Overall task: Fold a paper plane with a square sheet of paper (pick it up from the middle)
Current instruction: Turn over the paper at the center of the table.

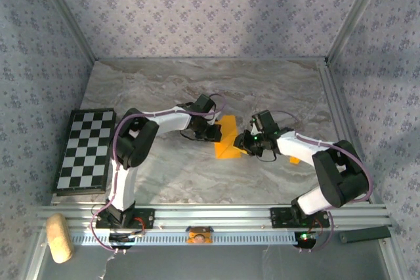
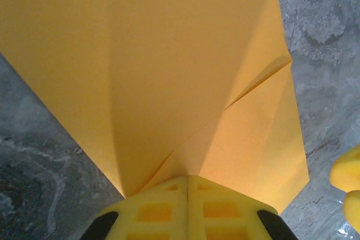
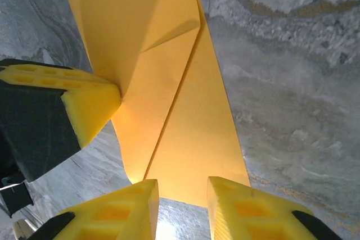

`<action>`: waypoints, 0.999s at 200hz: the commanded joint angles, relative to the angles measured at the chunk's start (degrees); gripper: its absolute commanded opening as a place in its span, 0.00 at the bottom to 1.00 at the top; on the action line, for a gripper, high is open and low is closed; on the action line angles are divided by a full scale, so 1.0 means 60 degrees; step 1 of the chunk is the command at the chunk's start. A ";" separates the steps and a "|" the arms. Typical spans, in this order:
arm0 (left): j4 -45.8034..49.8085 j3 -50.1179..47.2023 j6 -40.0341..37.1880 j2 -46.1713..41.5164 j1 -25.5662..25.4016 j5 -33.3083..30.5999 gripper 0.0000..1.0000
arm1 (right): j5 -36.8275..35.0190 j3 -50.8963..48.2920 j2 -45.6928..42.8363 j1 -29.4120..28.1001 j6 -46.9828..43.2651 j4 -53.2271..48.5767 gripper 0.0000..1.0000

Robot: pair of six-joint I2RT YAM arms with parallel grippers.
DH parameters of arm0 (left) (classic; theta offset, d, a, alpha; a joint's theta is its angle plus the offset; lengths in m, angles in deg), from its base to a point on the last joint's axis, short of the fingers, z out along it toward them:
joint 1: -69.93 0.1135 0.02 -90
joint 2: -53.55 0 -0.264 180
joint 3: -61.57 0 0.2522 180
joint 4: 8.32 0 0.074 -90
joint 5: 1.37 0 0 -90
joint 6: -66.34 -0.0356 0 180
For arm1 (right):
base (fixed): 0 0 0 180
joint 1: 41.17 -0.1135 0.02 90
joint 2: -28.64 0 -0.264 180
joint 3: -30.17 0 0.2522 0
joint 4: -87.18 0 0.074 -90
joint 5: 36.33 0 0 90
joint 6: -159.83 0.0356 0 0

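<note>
In the top view, both arms are bent inward over the marbled counter (image 1: 197,90). The left gripper (image 1: 213,134) is reached toward 2 o'clock and the right gripper (image 1: 247,142) toward 10 o'clock. The partly folded sheet of paper (image 1: 228,141) is seen between them at mid-counter.

In the left wrist view, the left fingers (image 2: 163,206) are pressed shut on the sheet's corner at 6 o'clock, and diagonal creases are seen fanning toward 12 o'clock.

In the right wrist view, the right fingers (image 3: 129,206) are held apart, with the sheet's near edge lying loose at their tips.
</note>
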State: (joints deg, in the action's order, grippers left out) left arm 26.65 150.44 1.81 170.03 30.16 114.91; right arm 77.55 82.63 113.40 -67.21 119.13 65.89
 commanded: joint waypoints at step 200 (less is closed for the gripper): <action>0.0024 -0.0485 -0.0173 0.0141 -0.0162 -0.0162 0.04 | 0.0309 0.0102 0.1032 -0.0221 0.0517 0.1517 0.43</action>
State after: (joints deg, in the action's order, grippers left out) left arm 24.60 149.26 1.81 169.79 30.01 115.17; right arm 78.08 83.20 118.25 -68.85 120.90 69.85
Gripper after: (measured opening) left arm 0.044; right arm 0.414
